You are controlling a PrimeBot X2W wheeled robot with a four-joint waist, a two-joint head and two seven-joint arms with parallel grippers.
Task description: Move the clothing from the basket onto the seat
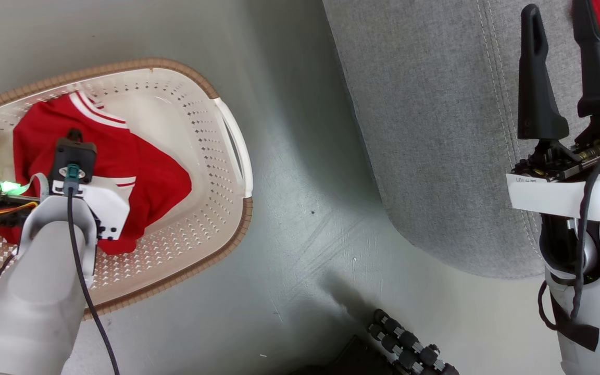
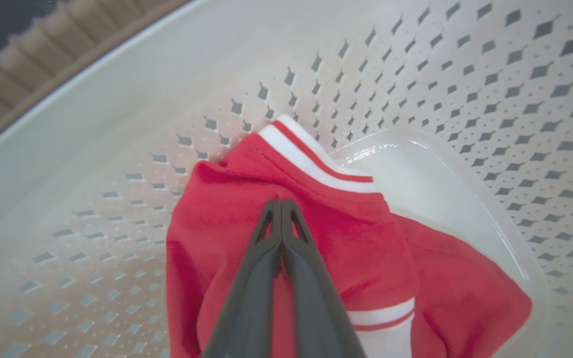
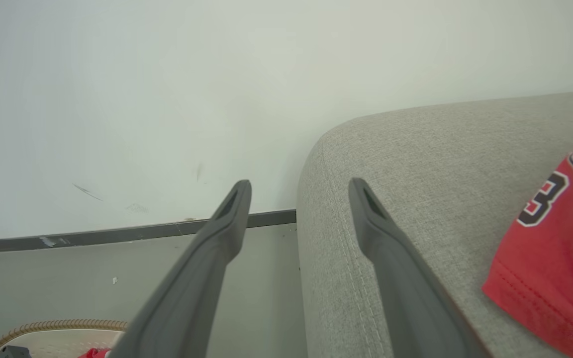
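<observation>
The cream basket (image 1: 229, 135) stands on the floor at the left, with red clothing (image 1: 149, 179) with white stripes heaped in it. My left arm reaches down into the basket. In the left wrist view my left gripper (image 2: 281, 203) is shut, its tips pinching a raised fold of the red clothing (image 2: 346, 233) near the striped trim. The grey seat (image 1: 435, 130) lies at the right. My right gripper (image 1: 558, 15) stands open above its edge, nothing between its fingers (image 3: 227, 219). Another red garment (image 3: 555, 258) with printed lettering lies on the seat (image 3: 416, 189).
Grey floor (image 1: 300, 208) runs between basket and seat. A black ribbed part of my base (image 1: 409, 346) shows at the bottom. A pale wall (image 3: 167, 99) with a dark skirting strip stands behind the seat's rounded corner.
</observation>
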